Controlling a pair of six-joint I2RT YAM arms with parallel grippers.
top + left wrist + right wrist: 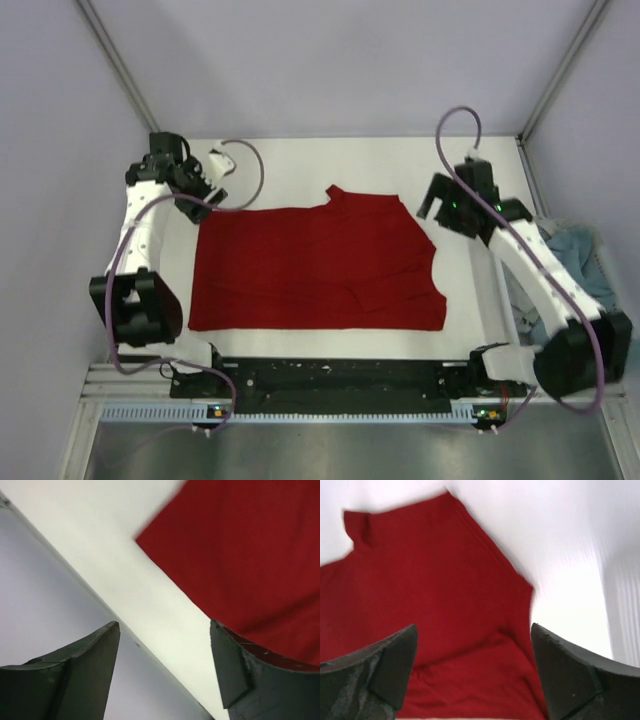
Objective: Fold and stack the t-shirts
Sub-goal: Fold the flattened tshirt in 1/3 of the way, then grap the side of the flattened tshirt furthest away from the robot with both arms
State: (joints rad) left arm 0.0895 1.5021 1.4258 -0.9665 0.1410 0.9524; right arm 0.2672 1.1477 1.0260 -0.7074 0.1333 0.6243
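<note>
The deep red cloth t-shirt [315, 270] lies flat mid-frame on my white desk [300, 160]; I judge it 1 fold in at most. The left end effector [165, 630] and right end effector [474, 630] hang spread and empty over its upper corners. The teal-blue and grey shirts [572, 250] sit crumpled at right; nothing is stacked.

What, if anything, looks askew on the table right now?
The red t-shirt lies mostly flat, but a small flap pokes past its far edge and its right edge runs jagged, not square; other shirts sit bunched at the table's right side.
</note>
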